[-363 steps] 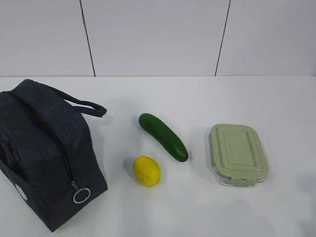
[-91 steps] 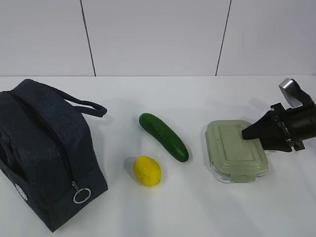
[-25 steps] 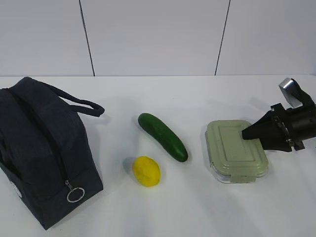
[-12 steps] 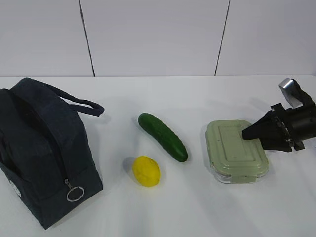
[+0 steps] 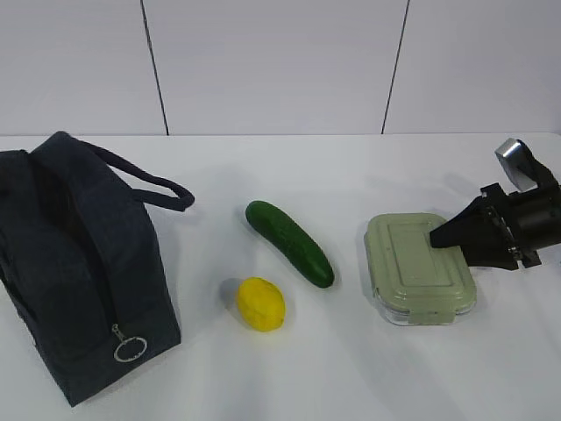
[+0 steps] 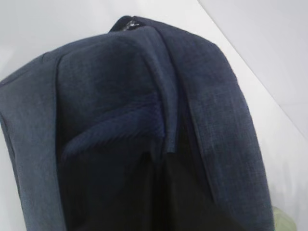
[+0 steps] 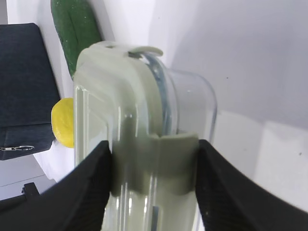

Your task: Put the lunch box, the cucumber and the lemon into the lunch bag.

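The dark navy lunch bag (image 5: 79, 263) stands at the left, its strap (image 5: 153, 180) looping to the right. In the left wrist view the lunch bag (image 6: 120, 96) fills the frame. My left gripper is pressed into its dark top fabric, fingers lost in it, shut on the bag. The cucumber (image 5: 289, 242) and the lemon (image 5: 261, 303) lie mid-table. My right gripper (image 5: 440, 239) is shut on the right end of the lunch box (image 5: 412, 263), which rests on the table. Its black fingers (image 7: 91, 183) press both sides of the lunch box (image 7: 130, 120) at the lid clasp.
A silver ring pull (image 5: 130, 350) hangs at the bag's near corner. A white panelled wall runs along the back of the white table (image 5: 351, 167). The right wrist view also catches the cucumber (image 7: 77, 29), the lemon (image 7: 64, 122) and the bag (image 7: 24, 86).
The bag's top has risen and drawn slightly to the right, so it stands taller and more upright. The right gripper has moved in from the right and down onto the lunch box.
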`<action>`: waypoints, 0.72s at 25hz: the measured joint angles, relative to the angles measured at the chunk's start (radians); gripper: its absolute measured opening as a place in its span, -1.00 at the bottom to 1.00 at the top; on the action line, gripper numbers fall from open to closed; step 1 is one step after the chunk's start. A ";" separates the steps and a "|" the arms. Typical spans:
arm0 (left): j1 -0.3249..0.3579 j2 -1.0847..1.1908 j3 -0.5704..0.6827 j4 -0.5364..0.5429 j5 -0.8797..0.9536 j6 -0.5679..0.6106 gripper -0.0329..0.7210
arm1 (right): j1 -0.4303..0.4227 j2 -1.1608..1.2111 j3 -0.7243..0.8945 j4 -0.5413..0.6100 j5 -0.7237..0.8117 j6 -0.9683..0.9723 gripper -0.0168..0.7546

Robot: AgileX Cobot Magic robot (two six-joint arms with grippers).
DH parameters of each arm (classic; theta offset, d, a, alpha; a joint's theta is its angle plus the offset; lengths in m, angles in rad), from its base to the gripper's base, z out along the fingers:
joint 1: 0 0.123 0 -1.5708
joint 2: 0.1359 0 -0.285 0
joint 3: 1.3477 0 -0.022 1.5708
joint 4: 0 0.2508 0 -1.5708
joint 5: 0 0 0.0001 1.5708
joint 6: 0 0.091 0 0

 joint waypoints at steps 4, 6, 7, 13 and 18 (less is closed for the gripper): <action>0.000 0.025 -0.072 0.004 0.102 0.036 -0.92 | 0.000 -0.002 0.000 0.000 0.000 0.006 0.10; 0.000 0.050 -0.100 0.005 0.147 0.053 -0.92 | 0.000 -0.006 0.000 0.000 0.000 0.017 0.10; 0.000 0.061 -0.108 0.005 0.168 0.055 -0.92 | 0.000 -0.011 0.000 -0.002 0.000 0.025 0.09; -0.072 0.101 -0.121 -0.016 0.184 0.110 -0.92 | 0.000 -0.052 0.000 -0.017 0.000 0.070 0.09; -0.121 0.133 -0.121 -0.027 0.176 0.139 -0.92 | 0.000 -0.087 0.000 -0.031 0.000 0.125 0.09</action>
